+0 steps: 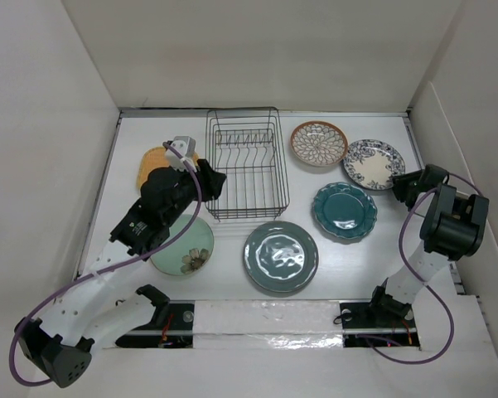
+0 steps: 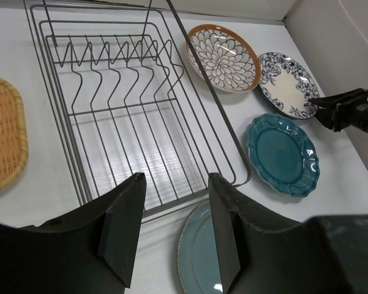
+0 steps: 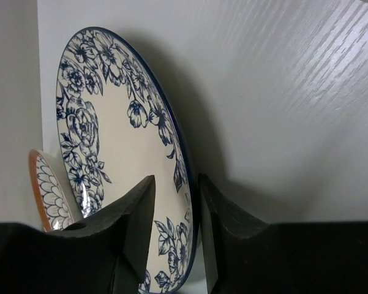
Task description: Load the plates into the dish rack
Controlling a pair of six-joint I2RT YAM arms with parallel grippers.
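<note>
— Where's the dish rack (image 1: 247, 166)?
— Far middle of the table (image 1: 356, 261), long axis running near to far, prongs (image 2: 110, 61) at the far end. Left gripper (image 2: 171, 236) hovers over its near edge, fingers spread, holding nothing
— And the right gripper (image 3: 176, 226)?
— Its fingers straddle the blue-patterned plate (image 3: 110, 153) at the rim; pinching or not, I cannot tell

I count five plates (image 1: 281, 257) right now, one dish rack (image 1: 245, 166), and two grippers: left gripper (image 1: 214, 179), right gripper (image 1: 396, 189).
</note>
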